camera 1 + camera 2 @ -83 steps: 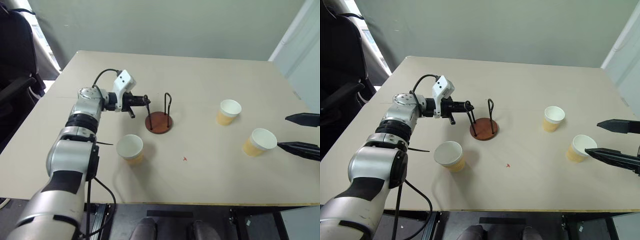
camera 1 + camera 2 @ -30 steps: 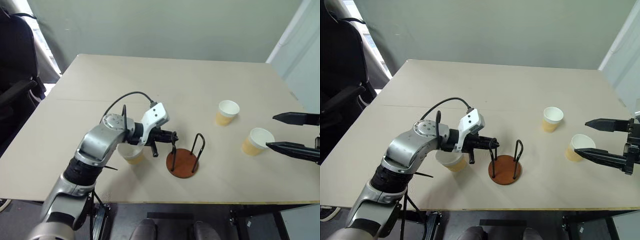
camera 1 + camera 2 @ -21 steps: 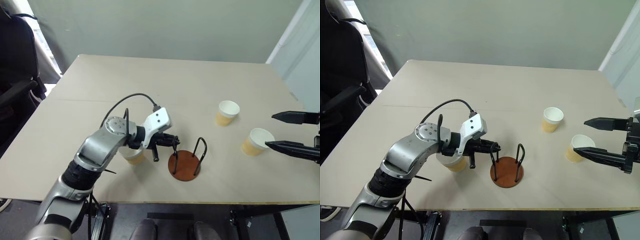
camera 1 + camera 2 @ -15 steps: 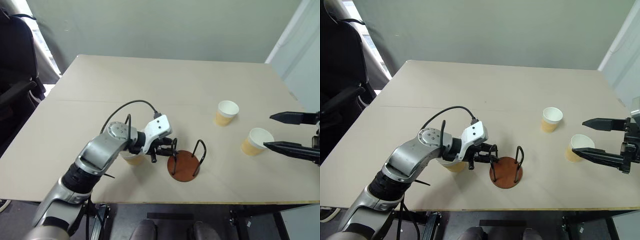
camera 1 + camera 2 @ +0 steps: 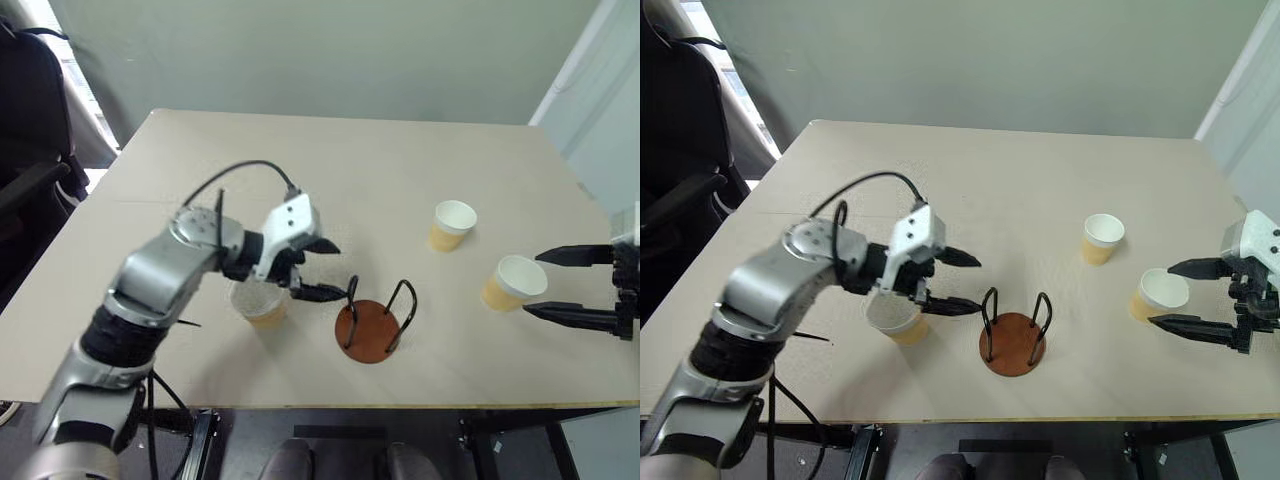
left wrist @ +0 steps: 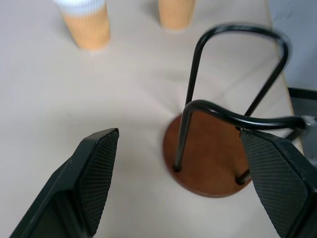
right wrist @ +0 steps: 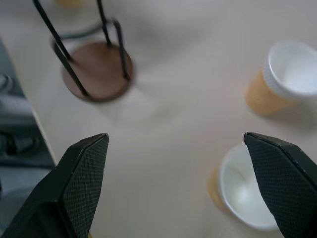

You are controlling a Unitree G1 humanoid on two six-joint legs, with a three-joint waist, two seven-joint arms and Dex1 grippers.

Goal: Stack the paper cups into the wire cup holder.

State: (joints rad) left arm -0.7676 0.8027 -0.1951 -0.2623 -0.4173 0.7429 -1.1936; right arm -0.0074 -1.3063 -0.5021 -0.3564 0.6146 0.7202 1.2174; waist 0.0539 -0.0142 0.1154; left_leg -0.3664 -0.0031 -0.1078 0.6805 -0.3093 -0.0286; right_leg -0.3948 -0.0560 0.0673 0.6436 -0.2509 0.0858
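Left eye view is showing three paper cups [image 5: 453, 224] [image 5: 507, 283] [image 5: 258, 305], one empty wire cup holder [image 5: 372, 319] standing between them, and both the left gripper [image 5: 322, 268] and right gripper [image 5: 566, 283] spreading wide, gripping nothing.

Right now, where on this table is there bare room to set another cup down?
The far half of the table, beyond the cups, is bare. So is the stretch between the cup holder and the two right-hand cups. It is crowded around the left gripper, which is near the third cup.

Tan-yellow paper cups [image 5: 455, 225]; reddish-brown wire cup holder [image 5: 367, 331] base.
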